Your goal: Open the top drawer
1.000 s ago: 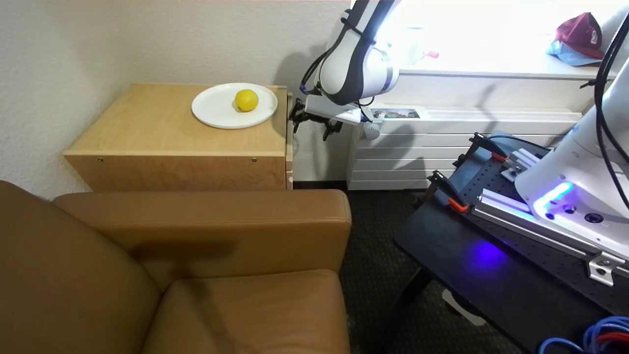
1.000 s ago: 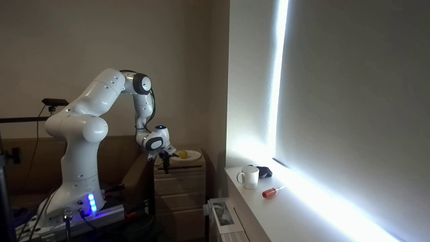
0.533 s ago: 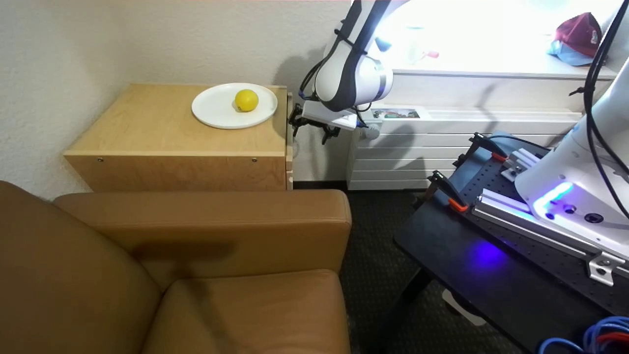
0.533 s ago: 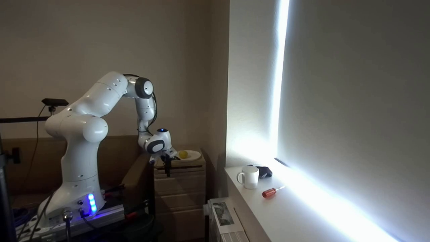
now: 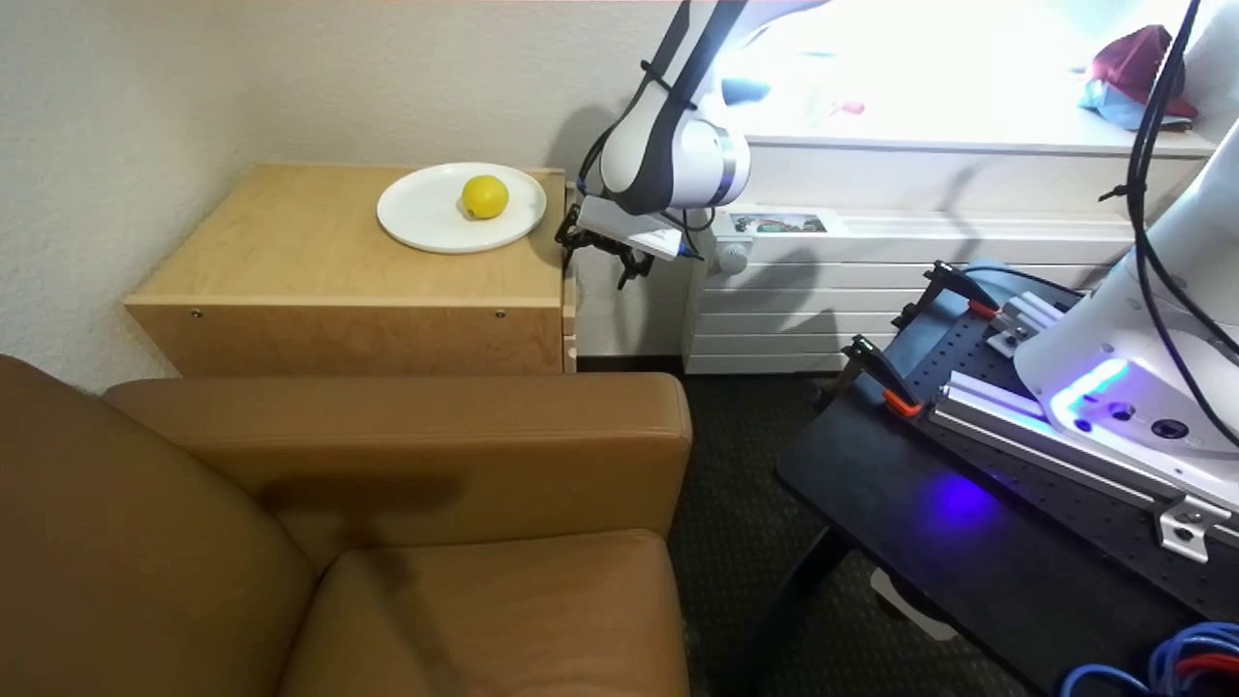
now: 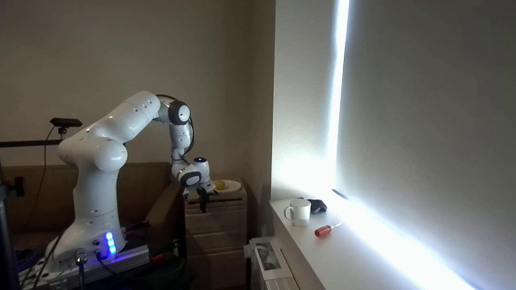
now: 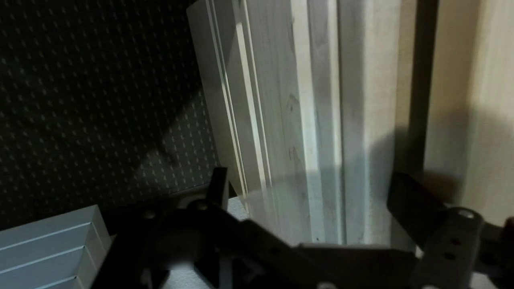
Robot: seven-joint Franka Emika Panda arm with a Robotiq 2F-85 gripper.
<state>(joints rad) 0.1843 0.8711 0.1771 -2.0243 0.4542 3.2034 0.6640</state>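
Note:
The light tan nightstand stands against the wall. Its top drawer lies just below a dark gap under the top panel. In the wrist view the fronts run nearly upright, with the top drawer left of the dark gap. I cannot make out a handle. My gripper is open and empty at the nightstand's front, near its top edge; it shows in an exterior view too. In the wrist view the gripper spans the drawer fronts, one fingertip near the dark gap. Contact cannot be told.
A white plate with a yellow lemon sits on the nightstand. A brown sofa stands beside it. A white radiator and a windowsill with a mug and screwdriver are near.
My arm has reached forward and slightly down, bringing the open gripper closer to the nightstand's front. The drawer, plate and lemon have not moved.

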